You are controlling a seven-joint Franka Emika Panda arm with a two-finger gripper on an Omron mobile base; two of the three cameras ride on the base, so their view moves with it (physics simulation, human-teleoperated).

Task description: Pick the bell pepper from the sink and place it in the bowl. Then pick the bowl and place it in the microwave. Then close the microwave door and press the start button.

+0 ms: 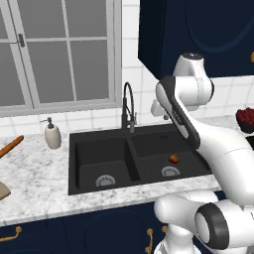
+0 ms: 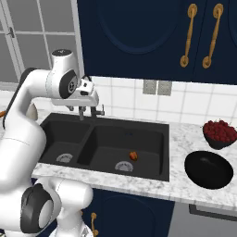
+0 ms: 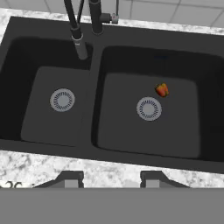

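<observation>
Lying in the right basin of the sink (image 3: 94, 52), the bell pepper (image 3: 162, 89) sits beneath the released, empty tool (image 3: 111, 179).

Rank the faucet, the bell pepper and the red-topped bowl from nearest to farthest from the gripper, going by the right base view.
From the gripper:
1. Faucet, right beside the hand at the back of the sink.
2. Bell pepper, down in the right basin near the drain.
3. Bowl, far right on the counter.

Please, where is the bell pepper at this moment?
The bell pepper lies on the floor of the right basin of the sink, just beside that basin's drain ring, on its upper right side in the hand view.
</observation>
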